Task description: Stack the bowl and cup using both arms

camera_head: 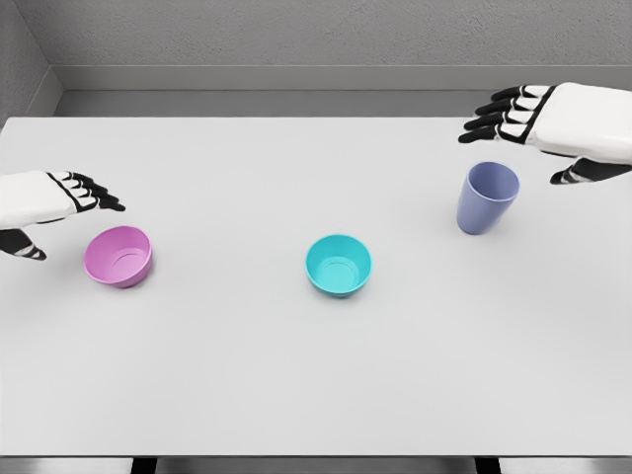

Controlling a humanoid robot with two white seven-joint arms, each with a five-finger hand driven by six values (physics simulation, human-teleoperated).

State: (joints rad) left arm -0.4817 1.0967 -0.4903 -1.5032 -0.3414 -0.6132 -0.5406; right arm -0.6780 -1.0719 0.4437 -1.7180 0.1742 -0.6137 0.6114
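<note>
While hovering open-fingered, left hand (49, 200) just up-left of pink bowl (118, 256) — right hand (548, 123), fingers spread, just above blue cup (486, 197), right of teal bowl (339, 264).

You see a matt, smooth white table (296, 375). The pink bowl (118, 256), teal bowl (339, 264) and blue cup (486, 197) look like smooth plastic with a soft sheen.

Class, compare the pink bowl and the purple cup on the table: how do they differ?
The pink bowl is low and wide; the purple cup is taller and narrower. The bowl sits near the left hand, the cup near the right hand. Both stand open side up, ungrasped, on the table.
</note>
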